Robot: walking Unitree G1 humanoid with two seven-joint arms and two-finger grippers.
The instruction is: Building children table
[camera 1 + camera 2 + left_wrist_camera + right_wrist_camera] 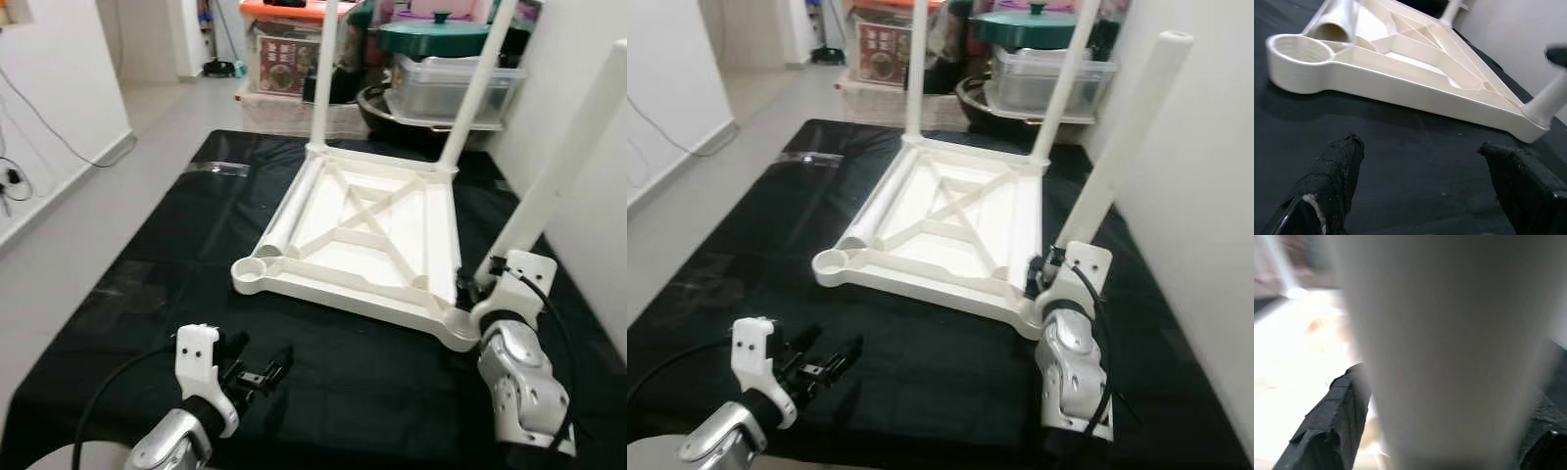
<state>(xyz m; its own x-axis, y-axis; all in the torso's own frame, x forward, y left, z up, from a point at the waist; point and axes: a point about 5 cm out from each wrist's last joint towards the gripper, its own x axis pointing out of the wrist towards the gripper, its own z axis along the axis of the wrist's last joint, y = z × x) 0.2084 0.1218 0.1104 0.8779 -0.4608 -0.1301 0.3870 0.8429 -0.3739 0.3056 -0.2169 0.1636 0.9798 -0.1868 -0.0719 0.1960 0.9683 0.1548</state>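
The tabletop [367,235] is lying upside down on a black cloth [147,294], ribbed underside up. Two legs [480,83] are already standing in the far corner sockets. A loose leg [289,211] is lying inside the frame along the robot's-left edge, next to the empty near-left socket [257,271].

The right gripper [1043,276] is clamping the third leg [1127,132] low down, fingers [1334,421] on either side of the tube, at the near-right socket. That leg is standing about upright in the socket.

The left gripper [257,370] is hovering over the cloth short of the near edge, jaws wide apart and holding nothing.

Step in hand, as judged: seating the third leg. Doing it well means keeping the tube upright in the socket while turning or pressing; going in tilted risks jamming or cross-threading. The left gripper could steady the frame against sliding on the cloth.

Materials: smooth, glossy white moulded plastic, hollow tapered tubes, round sockets with ridged inner walls, diagonal stiffening ribs. The cloth is shiny and slightly wrinkled.
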